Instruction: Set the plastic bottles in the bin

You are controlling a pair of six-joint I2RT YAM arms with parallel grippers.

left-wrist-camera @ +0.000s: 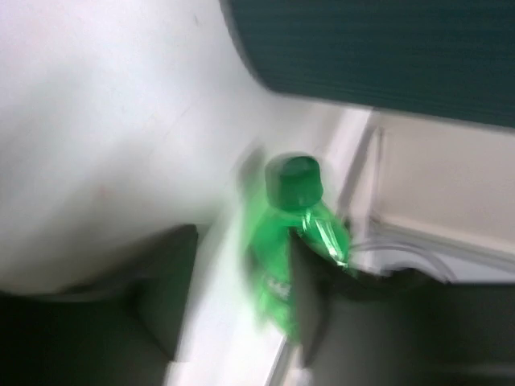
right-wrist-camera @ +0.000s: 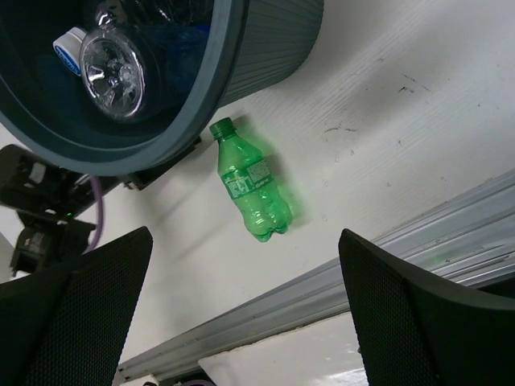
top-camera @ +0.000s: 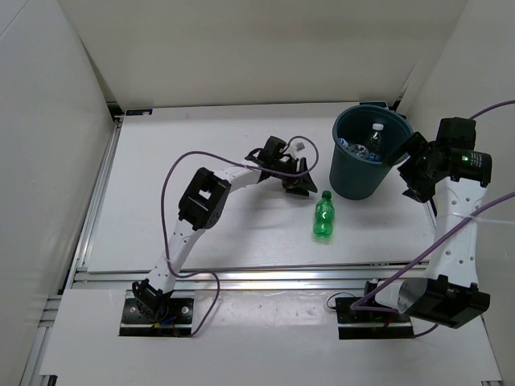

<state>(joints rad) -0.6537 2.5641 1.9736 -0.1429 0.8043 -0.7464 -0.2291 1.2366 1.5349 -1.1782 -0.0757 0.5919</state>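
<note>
From above: the green bottle [top-camera: 323,217] lies on its side on the white table [top-camera: 201,153], cap pointing far, just near-left of the dark teal bin [top-camera: 358,181]. Clear bottles [top-camera: 374,137] rest inside the bin. The left gripper [top-camera: 299,178] sits low just left of the bin, close to the green bottle's cap but not touching it. The right gripper [top-camera: 407,156] hangs at the bin's right rim.

From the left wrist, in a blurred frame: the left gripper [left-wrist-camera: 241,261] has its jaws parted and nothing between them. The green bottle [left-wrist-camera: 294,225] lies just ahead, partly behind one dark finger [left-wrist-camera: 315,297], and the bin wall [left-wrist-camera: 386,48] fills the top.

From the right wrist: the right gripper [right-wrist-camera: 241,269] is spread wide and empty, high over the table. Below it lies the green bottle [right-wrist-camera: 249,181], apart from the bin's base. A clear bottle [right-wrist-camera: 113,68] with a white cap shows inside the bin [right-wrist-camera: 189,133]. A metal rail [right-wrist-camera: 386,265] runs along the table's near edge.
</note>
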